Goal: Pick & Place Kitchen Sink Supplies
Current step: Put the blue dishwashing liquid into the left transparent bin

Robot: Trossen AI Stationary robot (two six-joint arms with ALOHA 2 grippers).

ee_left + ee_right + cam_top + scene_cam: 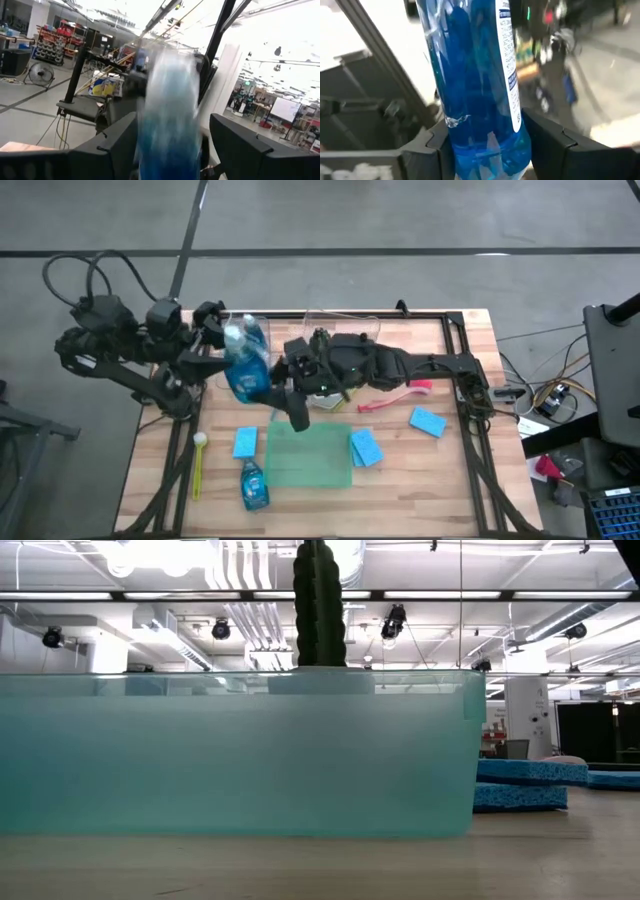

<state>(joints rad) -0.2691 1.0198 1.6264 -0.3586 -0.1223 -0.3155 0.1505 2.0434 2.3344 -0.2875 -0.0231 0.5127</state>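
A clear bottle of blue soap [246,362] with a white cap hangs in the air over the table's left middle, between my two grippers. My right gripper [279,381] reaches in from the right and is shut on it. My left gripper [221,340] stands open at the bottle's far left. Its fingers flank the blurred bottle [170,120] in the left wrist view, with a gap showing on one side. A second soap bottle [253,485] lies on the table near the front. My right gripper pinches the bottle's wide lower body [520,135] between its two fingers [547,145], one on each side. The fingers come in about level from the table's right. The bottle is lifted clear of the table, tilted, with its cap end toward the far left.
Light-blue sponges [245,442] [366,447] [428,421] flank a translucent green bin [308,457]. A yellow brush [198,465] lies front left and a pink brush [395,397] right of centre. A clear container [340,320] stands at the far edge. The low view shows a cactus [318,602].
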